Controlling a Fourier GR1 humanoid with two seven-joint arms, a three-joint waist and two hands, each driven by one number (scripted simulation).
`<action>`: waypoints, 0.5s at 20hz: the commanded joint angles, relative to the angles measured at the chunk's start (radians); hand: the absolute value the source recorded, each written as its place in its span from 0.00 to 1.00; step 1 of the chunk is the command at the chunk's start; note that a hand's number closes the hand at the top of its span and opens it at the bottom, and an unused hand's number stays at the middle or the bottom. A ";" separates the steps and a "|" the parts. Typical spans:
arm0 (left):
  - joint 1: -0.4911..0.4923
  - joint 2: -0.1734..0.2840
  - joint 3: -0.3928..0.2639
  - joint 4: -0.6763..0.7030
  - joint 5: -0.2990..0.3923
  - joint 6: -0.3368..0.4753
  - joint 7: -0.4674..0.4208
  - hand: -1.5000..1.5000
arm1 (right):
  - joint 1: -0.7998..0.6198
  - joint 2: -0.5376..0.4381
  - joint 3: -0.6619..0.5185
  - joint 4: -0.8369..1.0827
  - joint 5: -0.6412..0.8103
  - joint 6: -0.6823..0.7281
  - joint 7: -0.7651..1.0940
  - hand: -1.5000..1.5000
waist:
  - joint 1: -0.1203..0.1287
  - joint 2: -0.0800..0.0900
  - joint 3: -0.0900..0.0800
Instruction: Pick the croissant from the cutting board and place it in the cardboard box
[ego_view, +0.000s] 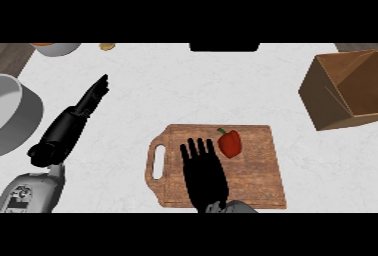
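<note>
A wooden cutting board (255, 187) with a handle slot on its left lies at the lower middle of the counter. On its far part rests a red pepper with a green stem (230, 143). No croissant shows anywhere. My right hand (203, 172) is open and hovers over the board's middle with fingers straight and spread, fingertips just left of the pepper and apart from it. It hides the board beneath it. The open cardboard box (343, 92) stands at the right edge, tilted. My left hand (65, 129) is open at the left, fingers straight, pointing up and right.
A large grey pot (16, 117) sits at the left edge, close to my left hand. A small bowl (55, 48) and a small tan item (108, 46) lie at the far left. A black object (224, 47) is at the far middle.
</note>
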 joint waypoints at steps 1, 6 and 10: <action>-0.046 0.001 0.047 0.050 0.005 -0.033 -0.015 0.50 | 0.007 0.019 0.047 0.010 0.005 -0.042 0.061 0.00 | 0.000 0.000 0.000; -0.016 -0.012 0.058 0.086 -0.039 -0.032 -0.078 0.50 | -0.001 0.019 -0.035 0.101 0.002 -0.069 -0.046 0.00 | 0.000 0.001 0.000; -0.022 -0.008 0.067 0.033 -0.007 -0.064 -0.018 0.50 | 0.036 -0.055 -0.026 0.082 0.042 -0.092 -0.218 1.00 | -0.001 0.000 0.000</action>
